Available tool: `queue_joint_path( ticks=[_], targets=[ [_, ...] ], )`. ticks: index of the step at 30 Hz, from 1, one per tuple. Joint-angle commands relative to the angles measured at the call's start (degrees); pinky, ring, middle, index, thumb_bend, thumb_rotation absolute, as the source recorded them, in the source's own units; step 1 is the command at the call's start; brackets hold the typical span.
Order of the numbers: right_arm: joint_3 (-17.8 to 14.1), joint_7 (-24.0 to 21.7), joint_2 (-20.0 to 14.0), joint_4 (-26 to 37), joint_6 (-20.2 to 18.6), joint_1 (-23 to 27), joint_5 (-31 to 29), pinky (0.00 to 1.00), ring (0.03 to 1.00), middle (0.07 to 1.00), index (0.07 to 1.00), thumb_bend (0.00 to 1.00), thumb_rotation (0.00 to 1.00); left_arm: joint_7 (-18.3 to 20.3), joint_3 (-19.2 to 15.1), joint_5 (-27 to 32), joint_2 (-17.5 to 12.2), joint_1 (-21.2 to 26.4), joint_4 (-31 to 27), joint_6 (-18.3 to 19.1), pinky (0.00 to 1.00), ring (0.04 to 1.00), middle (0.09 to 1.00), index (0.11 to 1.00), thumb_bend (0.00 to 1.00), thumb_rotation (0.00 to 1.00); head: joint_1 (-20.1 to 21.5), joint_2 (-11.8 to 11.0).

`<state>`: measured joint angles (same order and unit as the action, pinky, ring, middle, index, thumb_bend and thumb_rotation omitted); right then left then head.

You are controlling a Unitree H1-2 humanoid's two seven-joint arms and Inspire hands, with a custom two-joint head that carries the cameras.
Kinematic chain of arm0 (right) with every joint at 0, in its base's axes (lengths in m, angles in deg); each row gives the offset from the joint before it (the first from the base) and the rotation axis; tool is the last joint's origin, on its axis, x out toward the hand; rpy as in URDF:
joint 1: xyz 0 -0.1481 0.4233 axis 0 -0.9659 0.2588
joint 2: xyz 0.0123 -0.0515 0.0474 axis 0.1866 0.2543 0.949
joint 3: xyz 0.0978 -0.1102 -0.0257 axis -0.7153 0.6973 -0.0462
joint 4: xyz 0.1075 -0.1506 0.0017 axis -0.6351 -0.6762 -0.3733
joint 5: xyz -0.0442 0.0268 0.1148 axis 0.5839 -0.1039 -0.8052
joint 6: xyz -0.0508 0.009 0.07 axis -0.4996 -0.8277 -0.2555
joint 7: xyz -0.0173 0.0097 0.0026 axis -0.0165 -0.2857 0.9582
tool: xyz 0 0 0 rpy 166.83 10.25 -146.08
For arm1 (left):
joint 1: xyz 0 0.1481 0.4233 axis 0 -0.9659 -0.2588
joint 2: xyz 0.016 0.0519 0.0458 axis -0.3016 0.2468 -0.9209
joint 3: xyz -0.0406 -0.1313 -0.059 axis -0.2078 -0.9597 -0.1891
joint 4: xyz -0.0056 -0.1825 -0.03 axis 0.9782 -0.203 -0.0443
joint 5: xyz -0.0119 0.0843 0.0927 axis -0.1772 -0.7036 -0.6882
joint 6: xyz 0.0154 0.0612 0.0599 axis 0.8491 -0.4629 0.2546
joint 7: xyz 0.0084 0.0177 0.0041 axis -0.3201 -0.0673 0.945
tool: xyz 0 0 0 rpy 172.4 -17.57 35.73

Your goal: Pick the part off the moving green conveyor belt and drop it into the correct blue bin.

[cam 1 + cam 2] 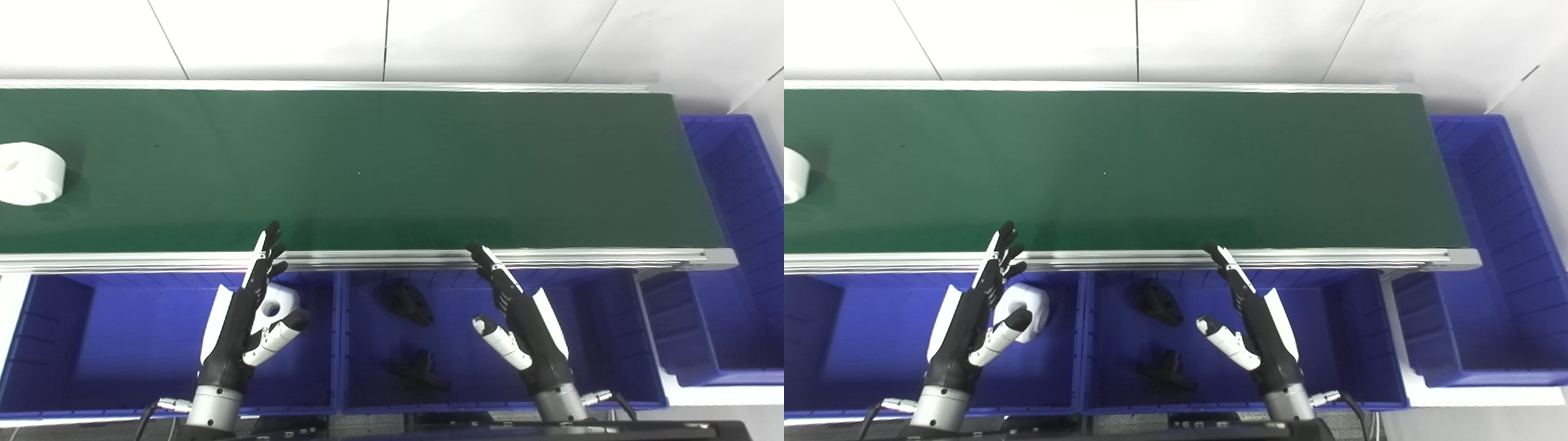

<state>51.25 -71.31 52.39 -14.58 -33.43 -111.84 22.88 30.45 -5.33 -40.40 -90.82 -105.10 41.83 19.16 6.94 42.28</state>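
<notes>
Entering at the frame's left edge — white part (27, 173), half cut off.

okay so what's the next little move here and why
Probably ready the open left hand over the belt's near edge: a white part rides the green conveyor belt at far left, and the left blue bin already holds a white part.

Black-and-white left hand (245, 331); right hand (520, 334) alike; silver wrists.
</notes>
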Motion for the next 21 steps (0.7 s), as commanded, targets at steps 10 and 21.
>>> queue_joint_path(
  ticks=[10,21],
  targets=[
    [0.05,-0.25,-0.18,1.87,-1.25,0.20,-0.67,0.95,0.962,0.965,0.913,0.76,0.84,0.31,0.58,0.61,-0.40,0.18,-1.29,-1.04,0.88,0.956,1.000,1.000,0.71,0.85,-0.26,-0.11],
    [0.06,-0.36,-0.20,1.66,-1.12,0.38,-0.50,0.94,0.960,0.961,0.912,0.76,0.85,0.54,0.59,0.65,-0.47,0.30,-1.23,-0.59,0.88,0.961,1.000,1.000,0.71,0.85,-0.26,-0.20]
  ],
)
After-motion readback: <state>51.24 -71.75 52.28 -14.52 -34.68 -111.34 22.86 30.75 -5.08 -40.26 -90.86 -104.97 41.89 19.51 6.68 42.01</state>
